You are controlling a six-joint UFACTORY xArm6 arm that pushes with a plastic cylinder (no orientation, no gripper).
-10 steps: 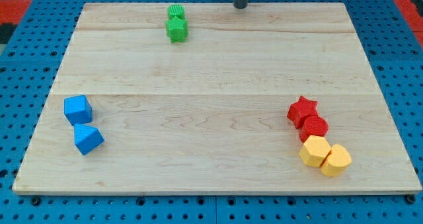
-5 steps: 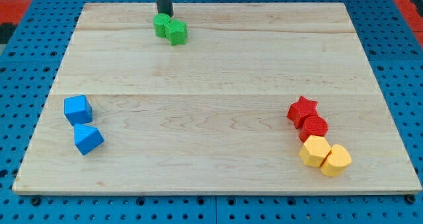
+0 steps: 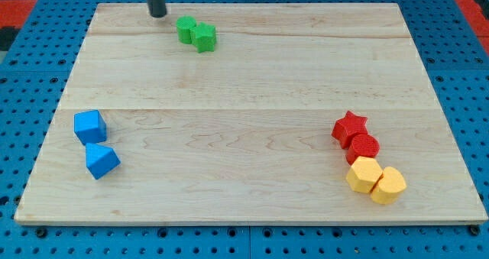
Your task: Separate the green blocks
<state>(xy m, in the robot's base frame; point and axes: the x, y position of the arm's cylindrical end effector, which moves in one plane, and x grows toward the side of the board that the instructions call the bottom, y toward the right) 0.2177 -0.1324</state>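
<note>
Two green blocks sit touching near the view's top, left of centre: a green cylinder (image 3: 186,30) on the left and a green star-like block (image 3: 204,37) on the right. My tip (image 3: 157,14) stands on the board up and to the left of the green cylinder, a short gap away, not touching it.
Two blue blocks (image 3: 90,126) (image 3: 101,160) sit at the view's left. A red star (image 3: 349,127), a red cylinder (image 3: 364,147) and two yellow blocks (image 3: 364,173) (image 3: 388,186) cluster at the lower right. The wooden board (image 3: 244,83) lies on a blue pegboard.
My tip swept left along the top edge. It pushed the green cylinder down and left, beside the star-like block, then moved on further left.
</note>
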